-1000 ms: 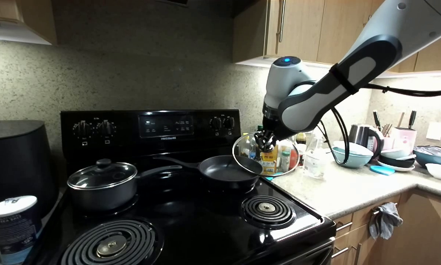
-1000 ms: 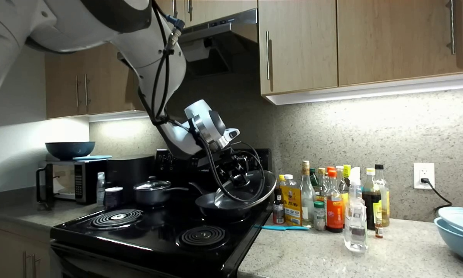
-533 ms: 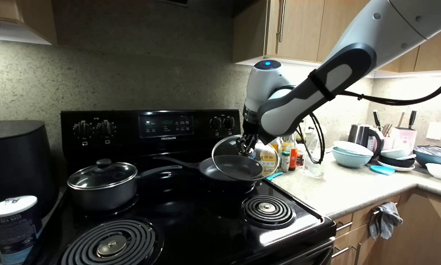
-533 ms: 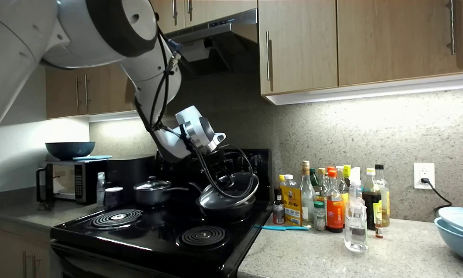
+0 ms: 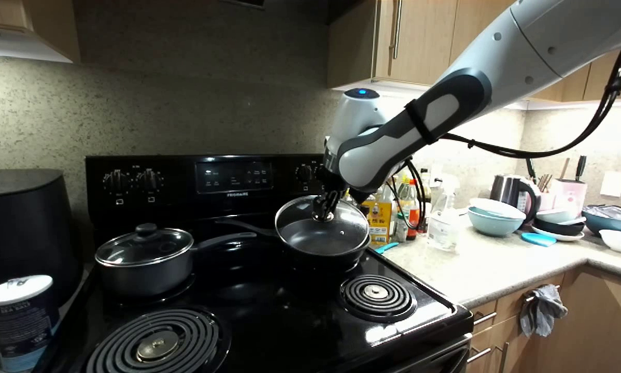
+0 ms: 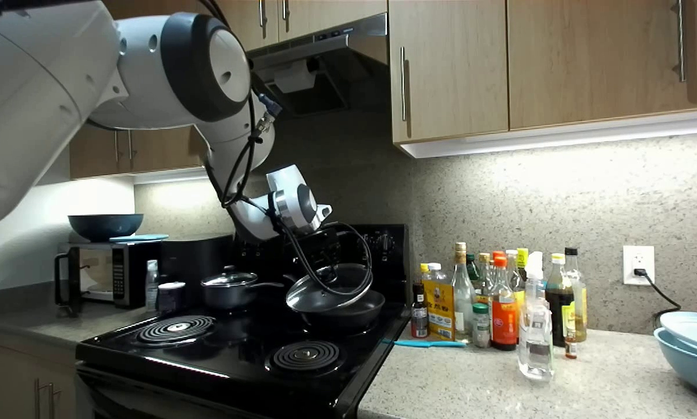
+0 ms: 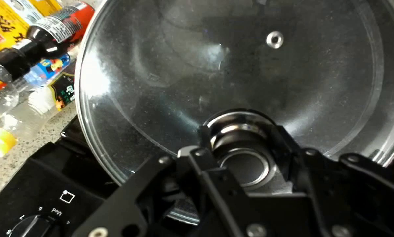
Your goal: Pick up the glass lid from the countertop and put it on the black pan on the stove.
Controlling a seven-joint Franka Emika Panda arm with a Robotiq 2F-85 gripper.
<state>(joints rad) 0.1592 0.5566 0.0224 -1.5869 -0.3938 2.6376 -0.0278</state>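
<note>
My gripper [image 7: 241, 138] is shut on the dark, metal-ringed knob [image 7: 244, 166] of the glass lid [image 7: 190, 65], one finger on each side. In an exterior view, the gripper [image 5: 325, 210] holds the lid [image 5: 310, 239] over the black pan [image 5: 360, 253]. The lid also shows in an exterior view [image 6: 310, 297], tilted and shifted left of the pan [image 6: 357, 317], its far right side raised. Whether its rim touches the pan is unclear. The pan sits on a back burner of the stove [image 5: 269, 311]. The countertop [image 5: 476, 264] lies beside the stove.
A lidded grey pot [image 5: 143, 274] stands on the stove, its handle near the pan's handle [image 5: 243, 227]. Several bottles [image 6: 502, 320], a yellow box [image 6: 440, 308], a blue knife [image 6: 430, 343] and a spray bottle [image 6: 536, 343] are on the counter. The back panel [image 5: 233, 178] rises behind the pan.
The arm has moved left in an exterior view and lowered, carrying the lid from the pan's right side to over it. The lid is less steeply tilted. The pan and pot have not moved.
</note>
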